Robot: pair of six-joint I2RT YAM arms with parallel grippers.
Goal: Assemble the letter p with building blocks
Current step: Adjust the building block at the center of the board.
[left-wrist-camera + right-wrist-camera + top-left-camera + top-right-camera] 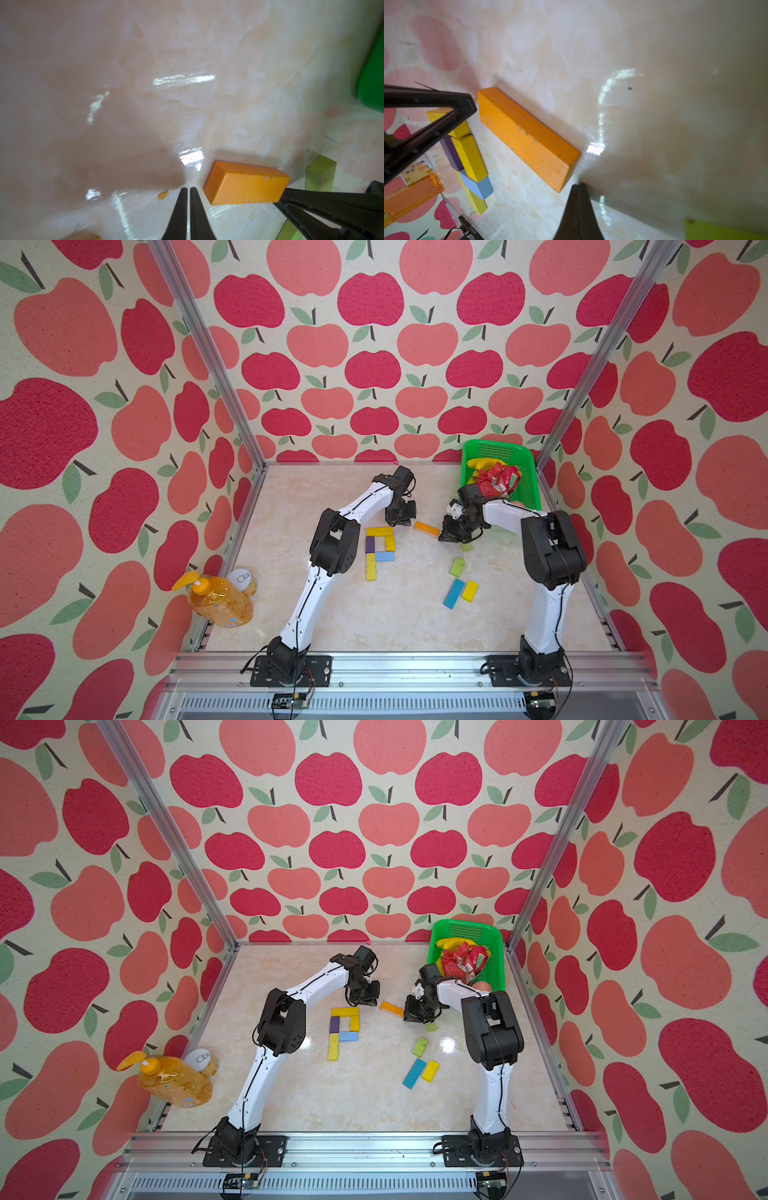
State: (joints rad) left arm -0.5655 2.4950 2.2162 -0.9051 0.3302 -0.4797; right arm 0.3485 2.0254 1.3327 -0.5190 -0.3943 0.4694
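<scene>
We read left fingers (182, 200) clenched, empty | right fingers (573, 204) clenched, empty | orange block (427, 529) between them, contact unclear | light-green block (466, 547) mostly hidden under right fingers

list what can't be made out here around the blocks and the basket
- Light green block: mostly under the right gripper in both top views.
- Pale round thing in the green basket: the right arm covers most of it, so what it is stays unclear.
- Can: its body sits behind the orange bottle in both top views.
- Left gripper: whether it touches the orange block is too close to call in either wrist view.
</scene>
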